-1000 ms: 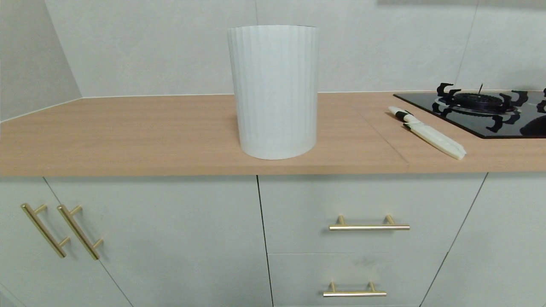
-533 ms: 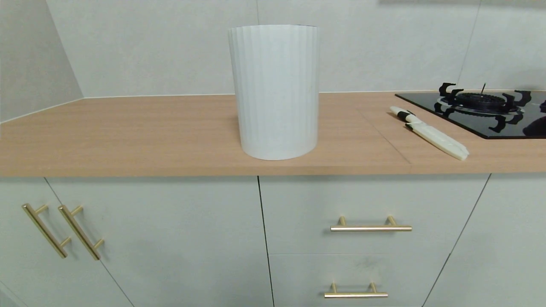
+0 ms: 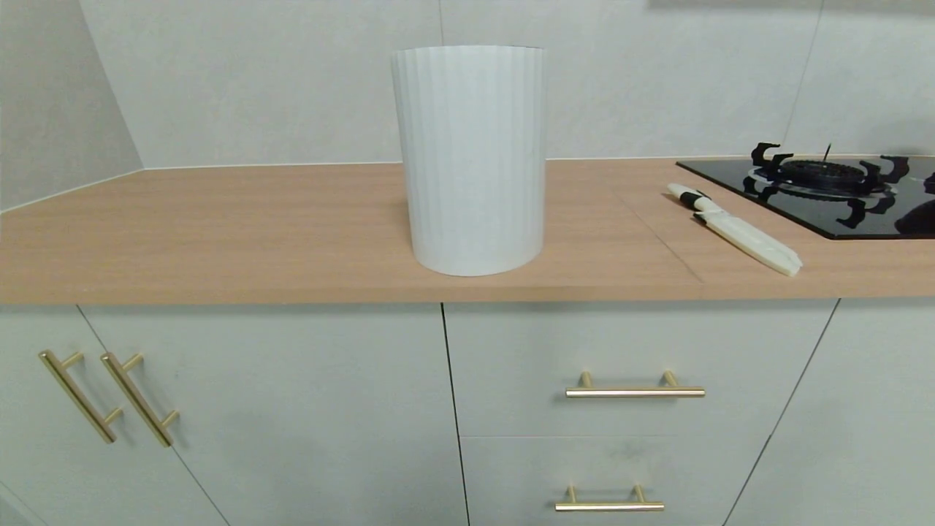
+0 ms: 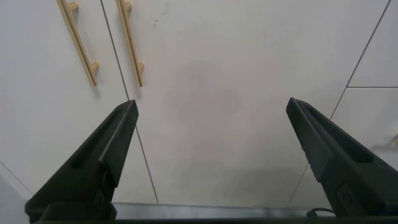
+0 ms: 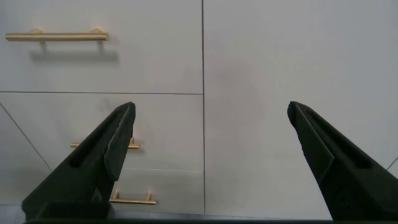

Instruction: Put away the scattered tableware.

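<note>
I am holding my left fingers [image 4: 102,158] and right fingers [image 5: 102,155] spread wide and empty, low down, facing the cabinet fronts [image 4: 205,93]. The knife [image 3: 734,230] is lying flat on the worktop [image 3: 219,226] near the hob [image 3: 818,190], well apart from the tall white container [image 3: 471,157]. In rising I would risk clipping the worktop's edge. In pinching so flat a knife I would risk skidding it against the hob.
</note>
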Controlling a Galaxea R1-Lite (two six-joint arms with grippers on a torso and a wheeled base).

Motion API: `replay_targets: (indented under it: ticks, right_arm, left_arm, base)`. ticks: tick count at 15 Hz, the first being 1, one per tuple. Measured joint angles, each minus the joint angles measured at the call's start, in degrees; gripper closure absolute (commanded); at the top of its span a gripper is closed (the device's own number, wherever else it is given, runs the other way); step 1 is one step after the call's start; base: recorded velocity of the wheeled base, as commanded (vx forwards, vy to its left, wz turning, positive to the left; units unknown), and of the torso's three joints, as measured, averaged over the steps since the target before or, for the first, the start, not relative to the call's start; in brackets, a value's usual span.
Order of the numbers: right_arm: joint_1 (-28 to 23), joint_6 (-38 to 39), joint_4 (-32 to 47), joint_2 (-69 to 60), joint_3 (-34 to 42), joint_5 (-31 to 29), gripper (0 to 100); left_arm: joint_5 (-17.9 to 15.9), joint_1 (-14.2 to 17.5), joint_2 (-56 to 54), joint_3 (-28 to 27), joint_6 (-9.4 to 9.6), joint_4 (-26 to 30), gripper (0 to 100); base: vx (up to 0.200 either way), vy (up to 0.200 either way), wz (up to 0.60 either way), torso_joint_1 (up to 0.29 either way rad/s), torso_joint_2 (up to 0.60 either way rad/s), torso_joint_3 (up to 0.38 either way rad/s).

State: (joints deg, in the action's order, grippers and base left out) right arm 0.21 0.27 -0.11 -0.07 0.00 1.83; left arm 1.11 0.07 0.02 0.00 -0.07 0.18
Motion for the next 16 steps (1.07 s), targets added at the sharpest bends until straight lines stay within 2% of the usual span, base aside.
replay_targets:
  ticks: [3, 16]
  right_arm:
    - [0.00, 0.00, 0.01, 0.00, 0.00, 0.00, 0]
    - [-0.02, 0.00, 0.00, 0.00, 0.00, 0.00, 0]
  left_arm:
    - [0.01, 0.02, 0.00, 0.00, 0.00, 0.00, 0]
    - [0.01, 0.04, 0.00, 0.00, 0.00, 0.00, 0]
  base:
    - [0.000, 0.000, 0.00, 0.095, -0.24, -0.289]
    - [0.000, 0.000, 0.00, 0.171, -0.49, -0.293]
